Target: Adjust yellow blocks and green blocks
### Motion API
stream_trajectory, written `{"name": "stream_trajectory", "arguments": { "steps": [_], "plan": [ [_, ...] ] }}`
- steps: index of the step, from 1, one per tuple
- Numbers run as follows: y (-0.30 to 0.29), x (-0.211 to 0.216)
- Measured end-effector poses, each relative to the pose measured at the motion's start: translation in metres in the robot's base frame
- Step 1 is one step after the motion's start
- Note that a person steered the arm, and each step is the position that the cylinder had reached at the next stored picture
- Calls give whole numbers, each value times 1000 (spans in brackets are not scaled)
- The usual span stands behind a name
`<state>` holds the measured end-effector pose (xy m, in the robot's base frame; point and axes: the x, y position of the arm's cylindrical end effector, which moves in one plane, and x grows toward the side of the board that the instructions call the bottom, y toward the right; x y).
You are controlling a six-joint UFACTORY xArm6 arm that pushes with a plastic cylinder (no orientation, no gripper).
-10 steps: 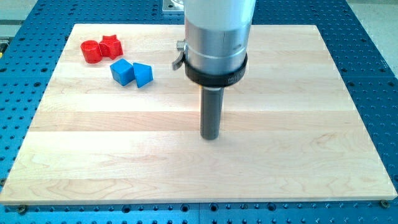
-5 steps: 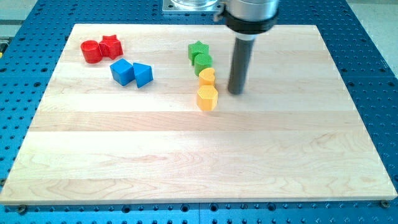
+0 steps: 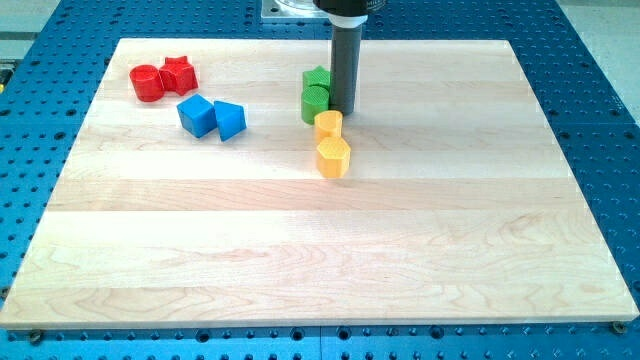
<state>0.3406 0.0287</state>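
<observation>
My tip [image 3: 343, 107] stands just to the right of two green blocks, touching or nearly touching them. The green star block [image 3: 316, 78] is toward the view's top, partly hidden by the rod. The green round block [image 3: 314, 103] sits just below it. A small yellow block [image 3: 328, 124] lies below the green pair, just below and left of my tip. A yellow hexagonal block [image 3: 333, 157] sits below that. The four form a short column near the board's top middle.
A red cylinder [image 3: 147, 82] and a red star block [image 3: 179, 73] sit at the view's top left. A blue cube [image 3: 196, 115] and a blue wedge-like block [image 3: 230, 120] lie below them. The wooden board [image 3: 320, 250] rests on a blue perforated table.
The rod has moved from the board's middle up past the right of the column, then left against the green blocks. The green round block has shifted slightly left.
</observation>
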Motion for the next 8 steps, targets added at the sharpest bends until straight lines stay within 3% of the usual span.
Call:
{"name": "stream_trajectory", "arguments": {
  "steps": [2,5,6,7,8],
  "plan": [
    [41,59],
    [6,46],
    [46,82],
    [43,116],
    [13,116]
  ]
}}
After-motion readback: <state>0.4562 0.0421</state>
